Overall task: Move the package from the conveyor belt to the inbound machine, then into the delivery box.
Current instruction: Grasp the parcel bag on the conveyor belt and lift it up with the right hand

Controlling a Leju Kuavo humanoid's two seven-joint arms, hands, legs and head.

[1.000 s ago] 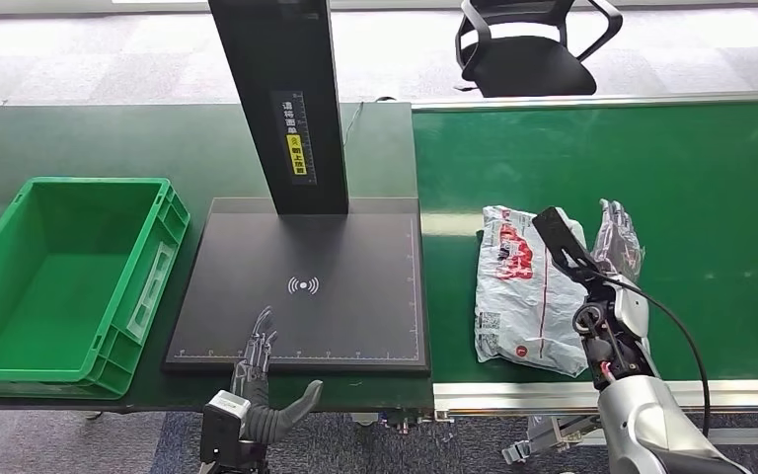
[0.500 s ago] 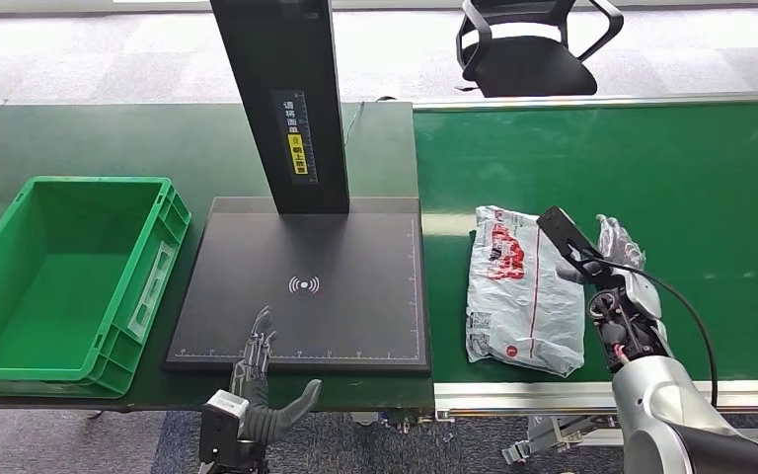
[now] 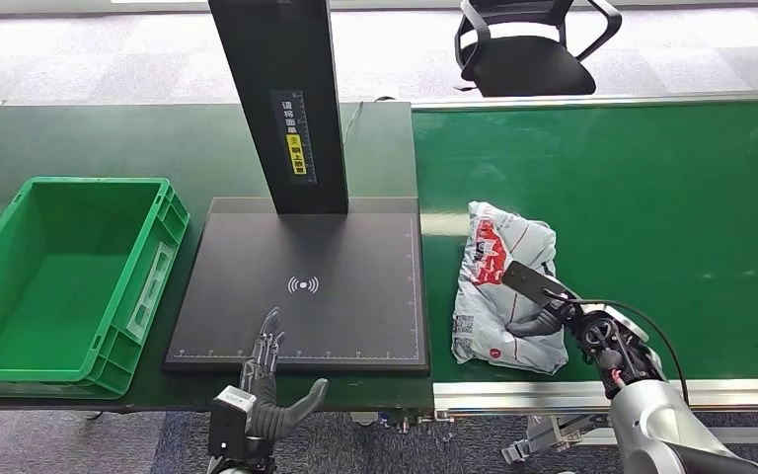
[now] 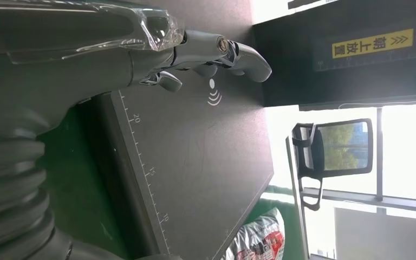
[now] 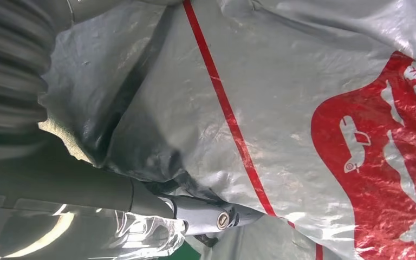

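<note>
The package [image 3: 498, 286], a crumpled grey plastic mailer with red print, lies on the green conveyor belt [image 3: 671, 197] near its left end. My right hand [image 3: 543, 318] grips the package's near right part: the thumb [image 5: 206, 214] presses on top and the fingers are hidden under the bunched plastic [image 5: 303, 108]. The inbound machine's black pad [image 3: 345, 257] lies just left of the belt, bare. My left hand [image 3: 262, 390] hovers at the pad's front edge, fingers apart, holding nothing [image 4: 141, 49]. The green delivery box [image 3: 158, 267] stands at the far left.
The machine's black column [image 3: 281, 99] rises from the back of the pad. A black office chair [image 3: 528, 49] stands behind the belt. The belt's silver front rail [image 3: 553, 393] runs just under my right wrist.
My right hand came down from beside the package onto its near right part and closed on it. The package shifted left and bunched up. The left hand barely moved.
</note>
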